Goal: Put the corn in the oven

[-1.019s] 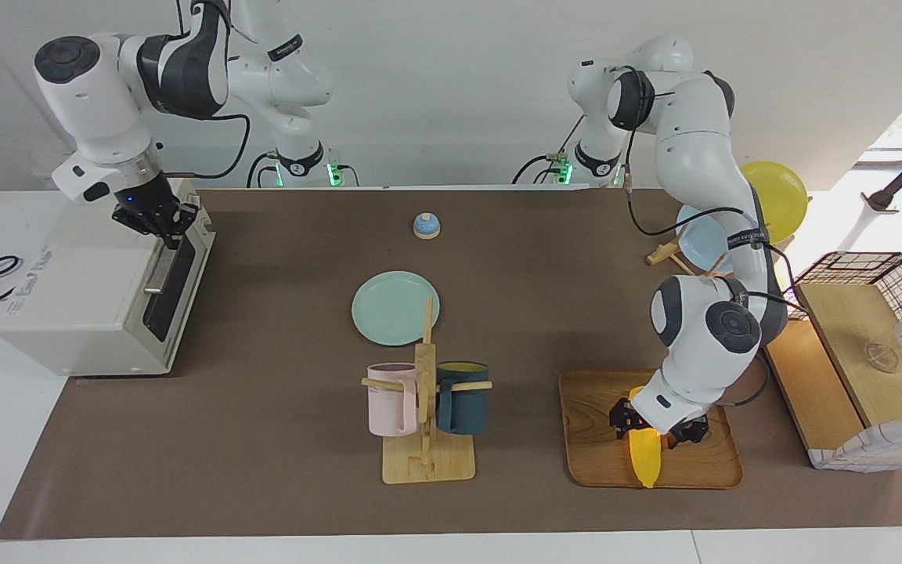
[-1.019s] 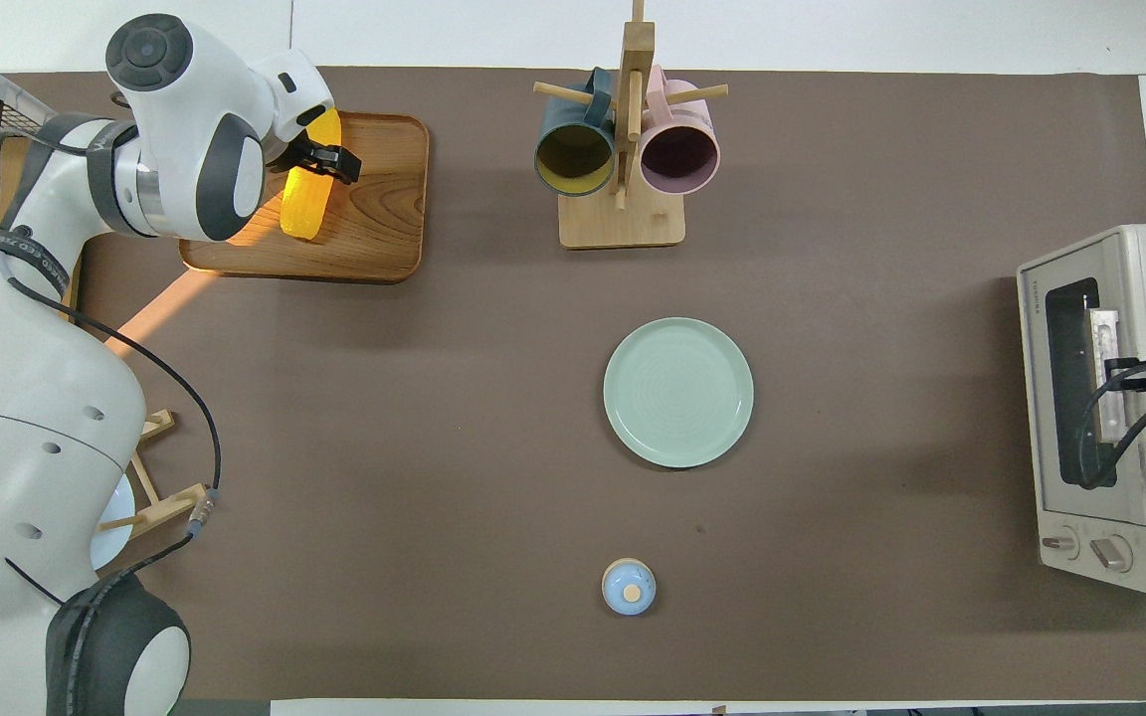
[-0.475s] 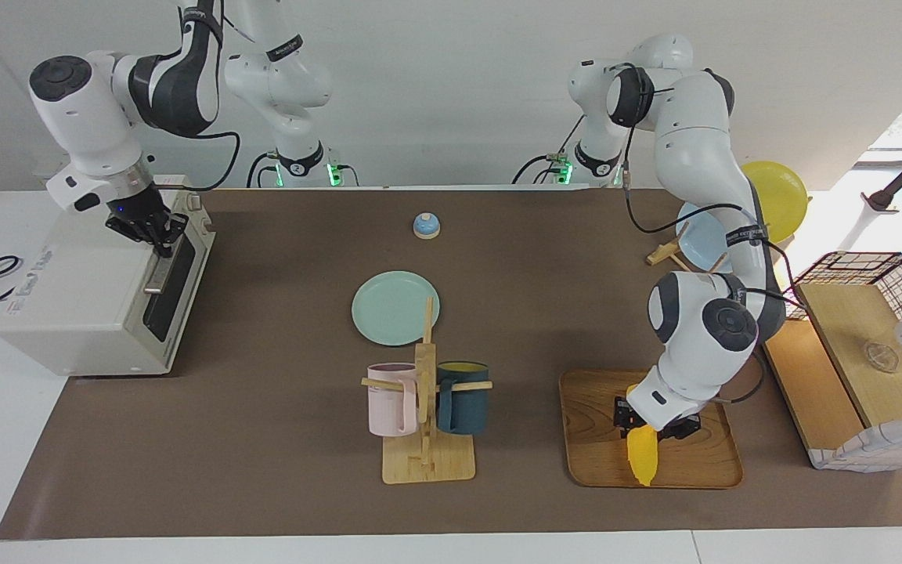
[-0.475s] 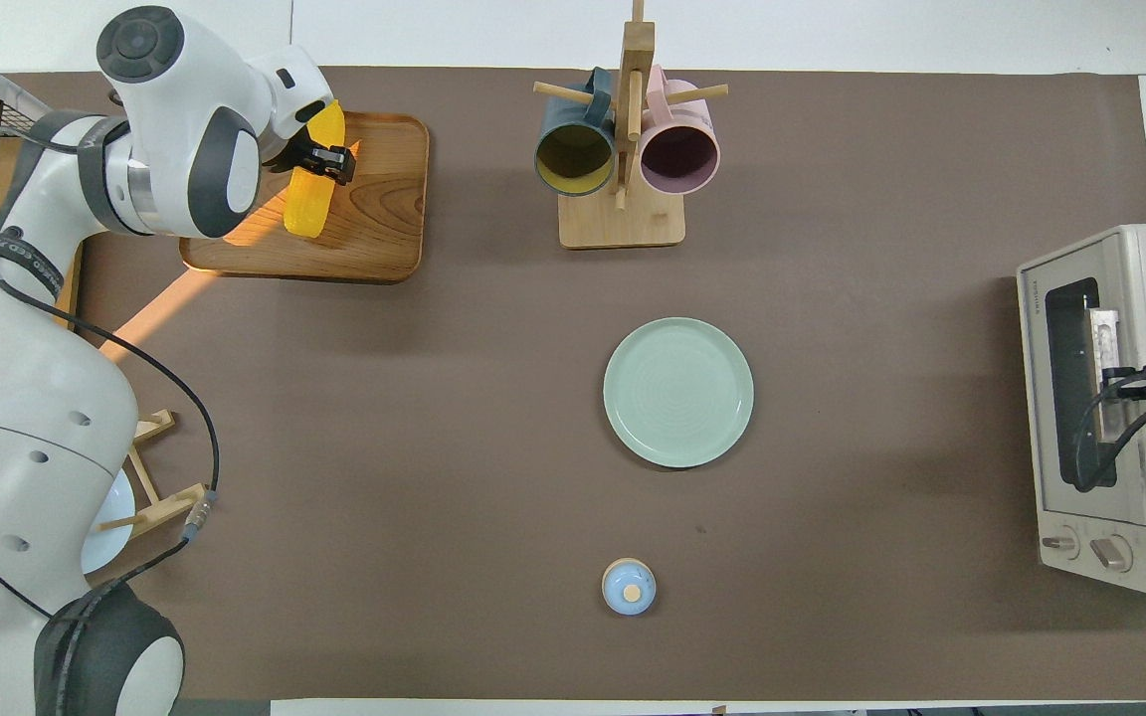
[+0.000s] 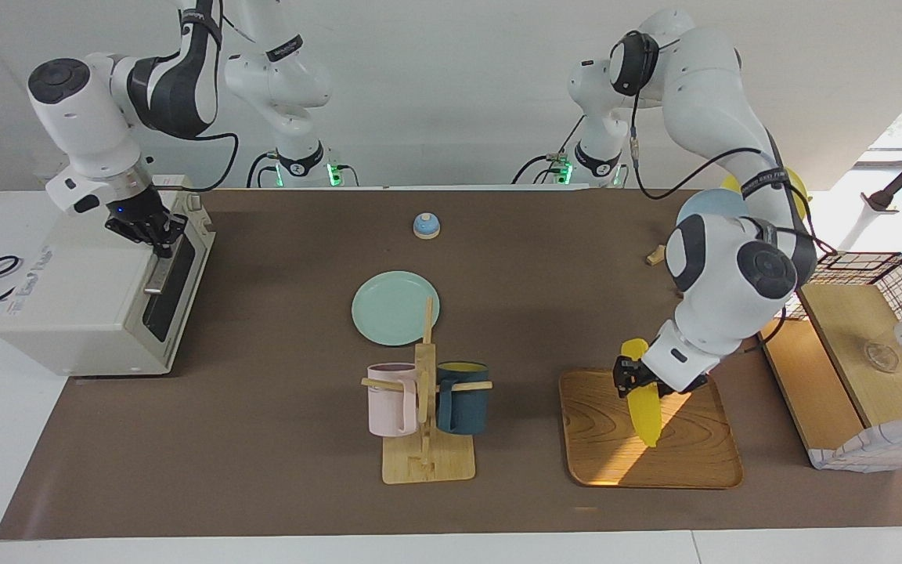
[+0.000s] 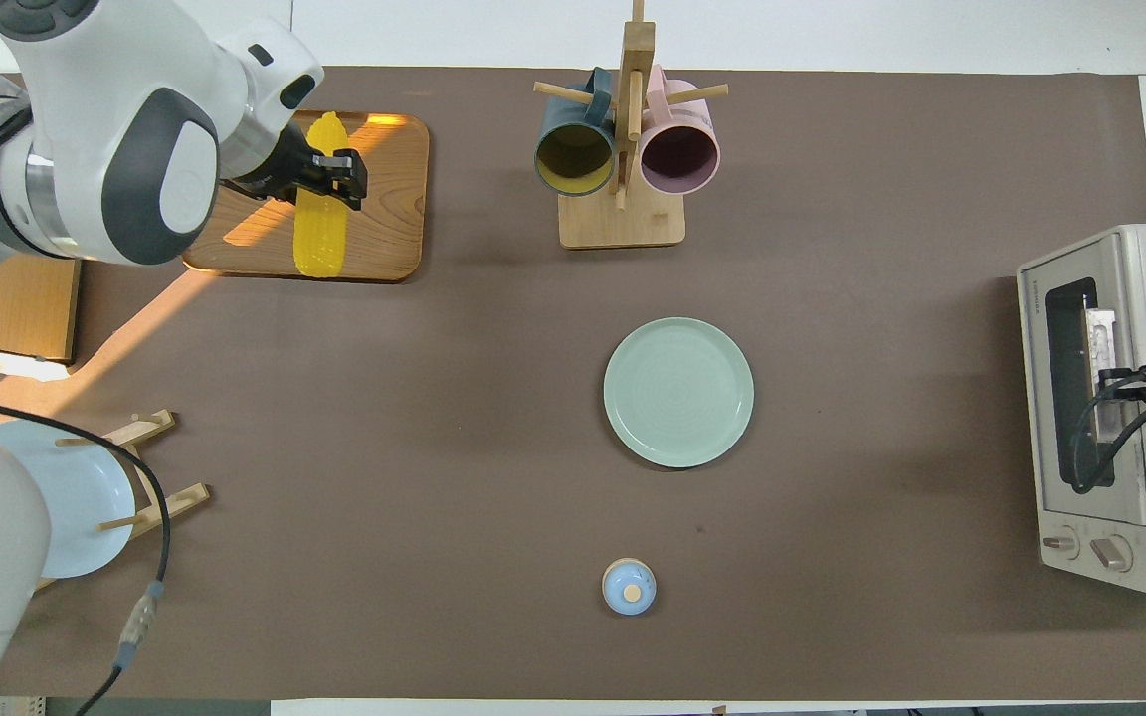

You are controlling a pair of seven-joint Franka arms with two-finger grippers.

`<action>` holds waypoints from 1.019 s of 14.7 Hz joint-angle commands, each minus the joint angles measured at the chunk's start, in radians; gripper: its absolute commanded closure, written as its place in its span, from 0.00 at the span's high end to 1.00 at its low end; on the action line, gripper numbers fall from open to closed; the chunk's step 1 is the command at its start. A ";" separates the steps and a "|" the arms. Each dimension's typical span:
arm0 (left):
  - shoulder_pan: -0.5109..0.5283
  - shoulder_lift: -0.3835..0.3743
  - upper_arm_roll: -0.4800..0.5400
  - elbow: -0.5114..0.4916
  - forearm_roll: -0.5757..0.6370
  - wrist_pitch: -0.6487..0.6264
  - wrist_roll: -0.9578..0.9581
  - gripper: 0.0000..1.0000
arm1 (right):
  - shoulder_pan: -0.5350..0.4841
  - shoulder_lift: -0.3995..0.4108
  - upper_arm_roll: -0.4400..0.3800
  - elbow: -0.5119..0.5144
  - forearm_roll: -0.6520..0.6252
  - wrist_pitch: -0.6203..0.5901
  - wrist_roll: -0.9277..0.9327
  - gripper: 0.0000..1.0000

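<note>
Facing view, going across from the side where the right arm sits: the oven (image 5: 99, 290) is parked at about 9 o'clock on the table, at the right arm's end, door looks shut; the right gripper (image 5: 155, 233) is down at the top of that door by the metal bar handle (image 5: 163, 268), but honestly I can't tell if its fingers are pinched on the bar or just sitting around it; next over, roughly dead centre, is a green plate (image 5: 395, 308), with a little blue bell (image 5: 426, 225) at 12 o'clock from it, nearer the robots; at 6 o'clock from the plate is the mug rack (image 5: 425, 427), a pink mug (image 5: 391, 399) and a dark blue mug (image 5: 463, 396) hanging on its pegs; then toward the left arm's end there's the wooden tray (image 5: 600, 439), and the left gripper (image 5: 640, 379) is up over it, clamped on the corn (image 5: 644, 407); the cob is held pretty much level, clear of the tray as far as I can see; so the corn is in the air over the tray, well apart from the oven; last, at about 3 o'clock, a wire basket (image 5: 901, 270) sits off the edge of the brown mat.
</note>
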State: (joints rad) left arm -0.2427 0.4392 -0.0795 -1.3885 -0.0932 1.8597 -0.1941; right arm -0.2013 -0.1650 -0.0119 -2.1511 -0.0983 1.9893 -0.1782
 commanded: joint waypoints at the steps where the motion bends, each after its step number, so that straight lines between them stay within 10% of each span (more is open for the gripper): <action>1: -0.087 -0.203 0.017 -0.249 -0.033 0.013 -0.124 0.00 | 0.013 0.031 0.006 -0.033 0.055 0.034 0.003 0.00; 8: -0.377 -0.333 0.017 -0.552 -0.033 0.313 -0.477 0.00 | 0.089 0.157 0.007 -0.078 0.075 0.209 0.083 0.00; 15: -0.589 -0.131 0.021 -0.479 -0.026 0.541 -0.705 0.00 | 0.131 0.212 0.009 -0.173 0.075 0.397 0.085 0.00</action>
State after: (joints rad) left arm -0.7883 0.2373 -0.0803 -1.9231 -0.1114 2.3656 -0.8595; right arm -0.0261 0.0151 0.0285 -2.3183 0.0273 2.3215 -0.0661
